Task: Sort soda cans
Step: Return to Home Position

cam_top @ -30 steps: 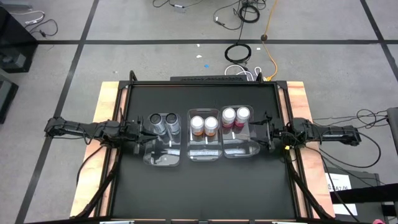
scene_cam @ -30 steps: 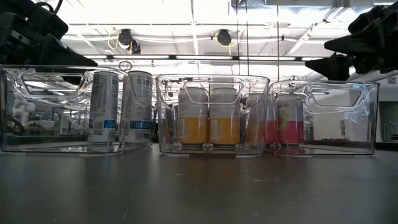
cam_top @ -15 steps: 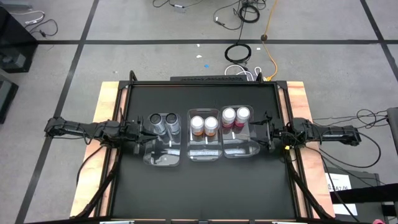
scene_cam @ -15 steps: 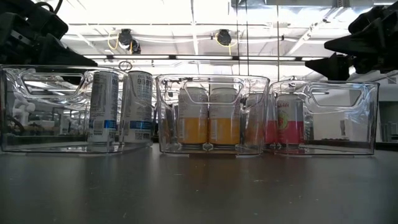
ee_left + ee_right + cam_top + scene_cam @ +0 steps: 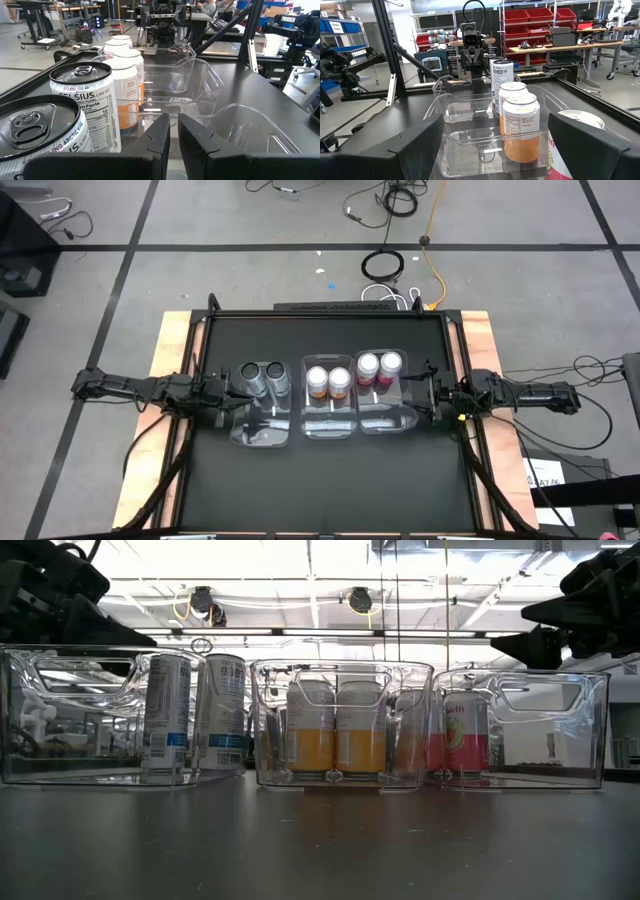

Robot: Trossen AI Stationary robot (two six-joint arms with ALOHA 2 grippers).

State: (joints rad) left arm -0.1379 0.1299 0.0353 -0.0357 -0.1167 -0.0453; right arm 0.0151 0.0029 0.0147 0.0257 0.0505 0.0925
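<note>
- Six soda cans (image 5: pixel 340 377) are binned, one colour pair per clear bin. None is loose on the black counter (image 5: pixel 320 490).
- The grey cans (image 5: pixel 252 373) are in the left bin (image 5: pixel 262 435), the orange cans (image 5: pixel 318 377) in the middle bin (image 5: pixel 330 430), and the pink cans (image 5: pixel 368 364) in the right bin (image 5: pixel 388 423).
- All stand upright, each pair side by side at the upper end of its bin in the high view. The bins sit in a row at centre frame.
- The left gripper (image 5: pixel 225 391) sits at the left edge of the left bin, pointing in. Its fingers (image 5: pixel 159 135) are drawn nearly together with only a thin slit, nothing between them.
- The right gripper (image 5: pixel 424 388) is just right of the right bin, pointing in. Its fingers (image 5: pixel 415 145) are spread wide and empty.
- Step, as I read it: sorting is finished and both arms already rest at home.
- Next move: none, keep both arms still where they are.
- The low view puts both grippers in the upper corners, around bin-rim height, so clearance looks fine.
- Watch item: the right gripper's spread fingers are close to the right bin's end wall. Back out before any sideways swing or the bin may get nudged.
</note>
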